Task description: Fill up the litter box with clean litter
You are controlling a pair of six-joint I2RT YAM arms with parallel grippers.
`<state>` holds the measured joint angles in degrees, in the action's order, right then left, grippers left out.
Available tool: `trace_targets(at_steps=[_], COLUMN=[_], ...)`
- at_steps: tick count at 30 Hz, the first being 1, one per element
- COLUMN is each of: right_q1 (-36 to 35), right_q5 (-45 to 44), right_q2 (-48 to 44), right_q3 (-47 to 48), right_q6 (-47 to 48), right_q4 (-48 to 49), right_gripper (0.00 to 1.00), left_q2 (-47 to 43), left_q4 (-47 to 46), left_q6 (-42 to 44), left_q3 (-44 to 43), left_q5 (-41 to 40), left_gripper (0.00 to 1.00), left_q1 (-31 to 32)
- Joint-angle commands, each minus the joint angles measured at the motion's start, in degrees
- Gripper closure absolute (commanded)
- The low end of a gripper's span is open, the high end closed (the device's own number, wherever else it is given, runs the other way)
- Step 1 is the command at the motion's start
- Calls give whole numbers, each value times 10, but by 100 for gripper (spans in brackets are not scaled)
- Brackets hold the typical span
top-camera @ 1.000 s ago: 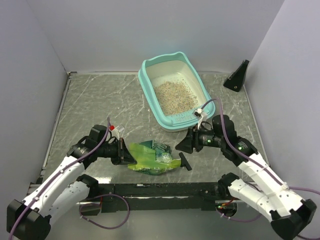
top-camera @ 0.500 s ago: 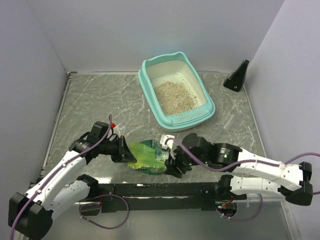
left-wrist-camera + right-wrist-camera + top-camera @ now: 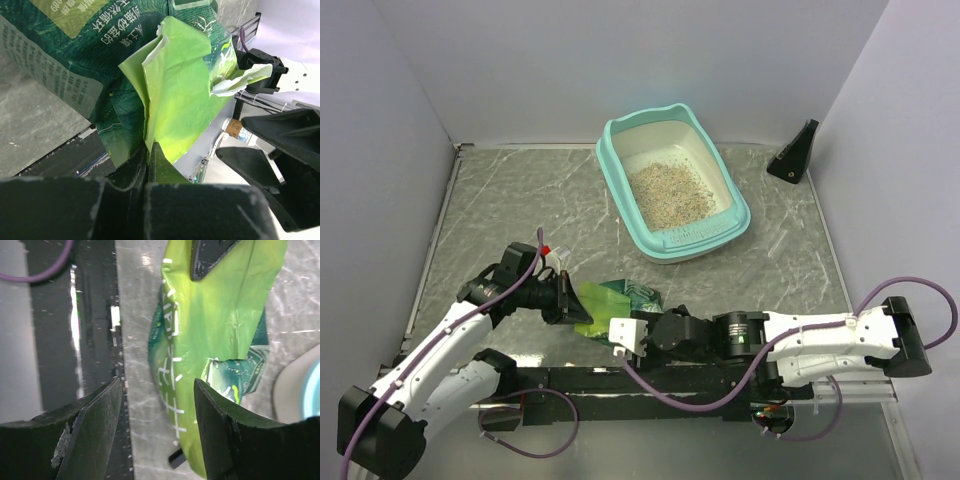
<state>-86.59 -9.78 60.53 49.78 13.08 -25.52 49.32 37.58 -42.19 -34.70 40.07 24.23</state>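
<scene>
The litter box (image 3: 665, 247), teal rim and cream pan, stands at the back centre with beige litter (image 3: 668, 193) spread in its middle. A green glossy bag (image 3: 617, 305) lies on the table near the front. My left gripper (image 3: 572, 305) is shut on the bag's left edge; the left wrist view shows its jaws (image 3: 149, 150) pinching the light-green foil (image 3: 180, 85). My right gripper (image 3: 620, 333) is open at the bag's near side. In the right wrist view it (image 3: 157, 390) stands wide apart over the bag's edge (image 3: 215, 315), not closed on it.
A black triangular block (image 3: 795, 152) sits at the back right. A black rail (image 3: 650, 378) runs along the table's near edge, just beside the right gripper. A small black piece (image 3: 175, 458) lies by the bag. Grey walls close in the left, back and right.
My right arm has swung from beside the litter box's front down and left to the bag's near side, gripper open. The left gripper has stayed shut on the bag.
</scene>
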Motion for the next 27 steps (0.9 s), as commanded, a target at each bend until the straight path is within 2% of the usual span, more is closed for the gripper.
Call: trace_targets(at_steps=[1, 16, 27], right_q1=[-8, 2, 48], right_q5=[-58, -48, -32], right_q2=[3, 31, 64], right_q3=[-14, -71, -86], right_q6=[48, 49, 30], right_q4=[65, 132, 135], right_gripper=[33, 33, 35], left_q2=[4, 11, 7], left_q4=[-5, -1, 6], left_q6=[28, 42, 48], left_q3=[-9, -12, -13], left_q5=[-47, -31, -22], left_gripper=[99, 99, 99], left_q1=[-12, -23, -29])
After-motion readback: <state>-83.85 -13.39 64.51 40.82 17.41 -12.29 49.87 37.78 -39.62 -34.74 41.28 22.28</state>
